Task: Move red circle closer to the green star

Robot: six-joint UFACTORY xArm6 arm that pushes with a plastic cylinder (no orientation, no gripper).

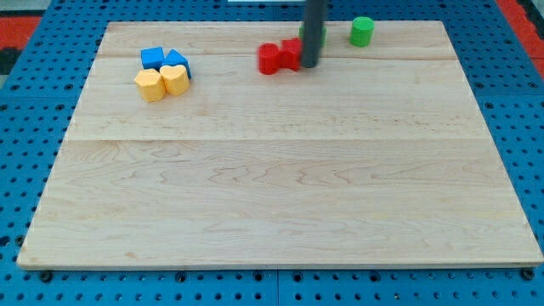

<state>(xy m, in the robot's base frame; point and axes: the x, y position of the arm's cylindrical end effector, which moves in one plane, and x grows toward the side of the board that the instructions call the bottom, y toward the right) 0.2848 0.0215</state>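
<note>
The red circle (pixel 270 59) sits near the top centre of the frame, touching a second red block (pixel 291 53) on its right; that one's shape I can't make out. My tip (pixel 309 65) rests against that second red block's right side; a bare rod, it grips nothing. A green block (pixel 303 34) peeks out behind my rod, mostly hidden, shape unclear. Another green block (pixel 362 31) stands further right, apart. At upper left, two blue blocks (pixel 153 58) (pixel 177 60) and two yellow blocks (pixel 150 85) (pixel 174 79) cluster together on the wooden board (pixel 280 187).
</note>
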